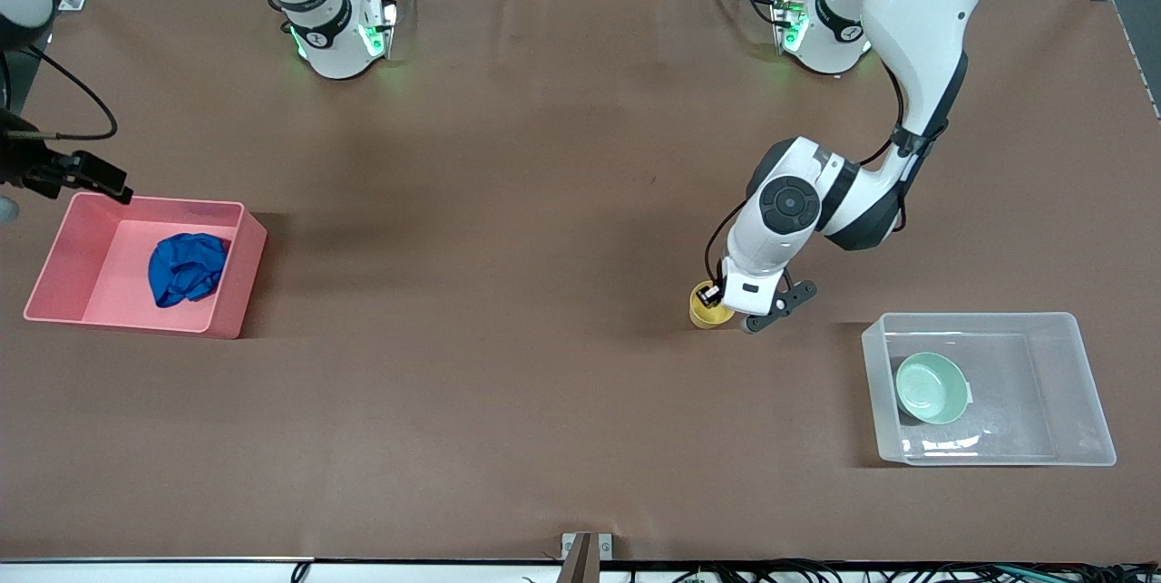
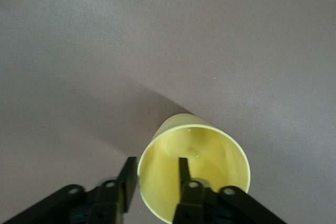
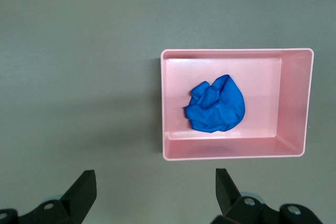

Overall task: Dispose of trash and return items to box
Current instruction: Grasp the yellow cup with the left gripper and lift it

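Left pincer (image 1: 731, 309) at the cup (image 1: 707, 313)
Small yellow cup upright on worktop (image 1: 508, 293); one finger (image 2: 185, 174) inside, one outside, not yet clamped. Right pincer (image 3: 152, 192) moves, spread, away from the pink bin (image 3: 294, 103).

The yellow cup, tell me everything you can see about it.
The yellow cup is small, round, pale yellow inside and looks like smooth plastic. It stands upright and empty on the brown table, apart from the clear box and nearer the middle of the table than that box. The left gripper is down at it, jaws straddling the rim, one finger inside the cup and the other outside the wall. They do not yet pinch the wall.
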Robot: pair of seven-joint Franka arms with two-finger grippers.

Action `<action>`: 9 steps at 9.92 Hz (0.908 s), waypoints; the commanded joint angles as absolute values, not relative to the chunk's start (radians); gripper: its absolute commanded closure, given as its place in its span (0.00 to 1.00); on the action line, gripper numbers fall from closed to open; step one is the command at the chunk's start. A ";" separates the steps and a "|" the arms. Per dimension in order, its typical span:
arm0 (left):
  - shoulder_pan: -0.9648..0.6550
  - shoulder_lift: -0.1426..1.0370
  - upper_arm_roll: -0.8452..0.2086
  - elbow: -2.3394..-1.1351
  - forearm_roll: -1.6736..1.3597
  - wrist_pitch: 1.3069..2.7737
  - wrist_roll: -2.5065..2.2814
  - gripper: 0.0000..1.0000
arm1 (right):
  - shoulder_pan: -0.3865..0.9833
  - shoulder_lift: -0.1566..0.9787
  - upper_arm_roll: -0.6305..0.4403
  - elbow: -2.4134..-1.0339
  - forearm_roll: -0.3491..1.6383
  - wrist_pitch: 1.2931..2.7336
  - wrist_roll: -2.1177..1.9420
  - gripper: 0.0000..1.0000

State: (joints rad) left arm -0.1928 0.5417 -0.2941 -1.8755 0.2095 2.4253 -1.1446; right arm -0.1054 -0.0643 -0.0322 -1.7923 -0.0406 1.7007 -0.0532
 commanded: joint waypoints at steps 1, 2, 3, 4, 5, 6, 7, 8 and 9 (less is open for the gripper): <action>-0.181 0.560 -0.293 -1.861 0.235 2.442 -1.158 1.00 | -0.060 -0.093 -0.037 -1.744 -0.051 1.638 -0.028 0.00; -0.178 0.545 -0.293 -1.827 0.233 2.424 -1.157 1.00 | -0.043 -0.115 -0.037 -1.741 -0.051 1.617 -0.028 0.00; -0.175 0.520 -0.291 -1.780 0.233 2.371 -1.157 1.00 | -0.034 -0.124 -0.035 -1.732 -0.049 1.602 -0.026 0.00; -0.154 0.517 -0.290 -1.693 0.233 2.264 -1.154 1.00 | -0.031 -0.124 -0.035 -1.706 -0.049 1.579 -0.026 0.00; -0.134 0.515 -0.290 -1.605 0.233 2.158 -1.125 1.00 | -0.020 -0.120 -0.035 -1.672 -0.049 1.556 -0.026 0.00; -0.097 0.514 -0.291 -1.545 0.233 2.088 -1.038 1.00 | -0.017 -0.118 -0.035 -1.652 -0.049 1.551 -0.025 0.00; -0.042 0.508 -0.291 -1.528 0.233 2.063 -0.934 1.00 | -0.005 -0.117 -0.035 -1.631 -0.049 1.551 -0.014 0.00; 0.018 0.493 -0.293 -1.528 0.233 2.054 -0.802 1.00 | 0.001 -0.117 -0.035 -1.615 -0.048 1.551 -0.003 0.00; 0.084 0.489 -0.291 -1.532 0.233 2.052 -0.666 1.00 | 0.014 -0.115 -0.035 -1.612 -0.049 1.551 0.015 0.00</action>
